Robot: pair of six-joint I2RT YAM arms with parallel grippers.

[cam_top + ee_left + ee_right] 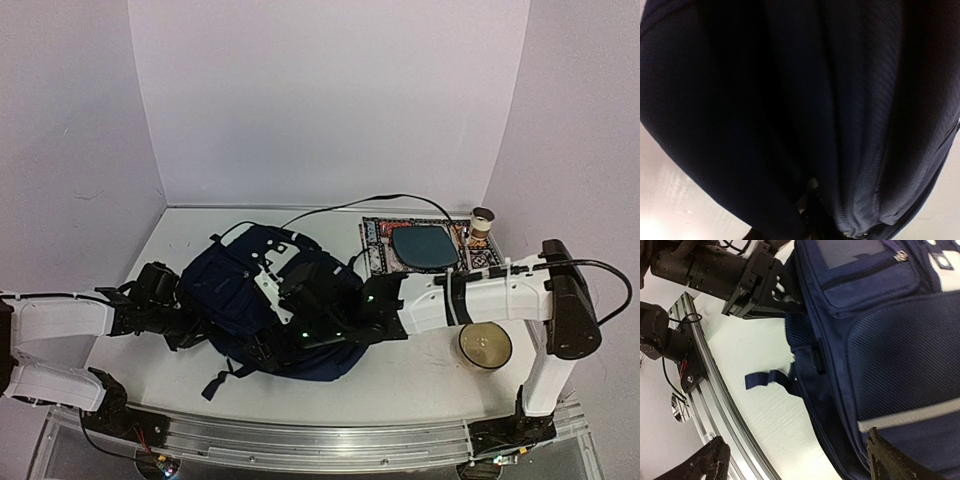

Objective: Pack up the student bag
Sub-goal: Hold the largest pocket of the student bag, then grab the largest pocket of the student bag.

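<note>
**Item 1: student bag** (225, 290). Navy backpack with white trim, lying slumped at the middle of the table (420, 375), between the 2 arms. In the right wrist view the front pocket zip (865, 275) looks closed, and 1 loose strap (762, 380) trails onto the table toward the near rail.

**Item 2: left hand** (789, 301). At the bag's left side, with its fingers drawn together on a fold of the side fabric. Its own camera shows only dark cloth pressed close.

**Item 3: right hand** (796, 442). Spread wide and holding nothing. It hovers over the bag's near-right edge, 1 finger above the fabric and the other out over the table.

**Item 4: goods not yet packed.** A dark teal pouch (420, 246) lies on a patterned mat (378, 240) at the back right. A small spool (482, 225) stands at the mat's right corner. A round amber dish (485, 346) sits near the right arm's base.

**Step in hand (judged):** early. The bag is being steadied for opening, and nothing appears loaded.

**Next move calls for:** the left hand to hold its pinch as an anchor, and the right hand to come down on a zip pull. That is a small target on slack cloth, so the fabric needs to be taut.
</note>
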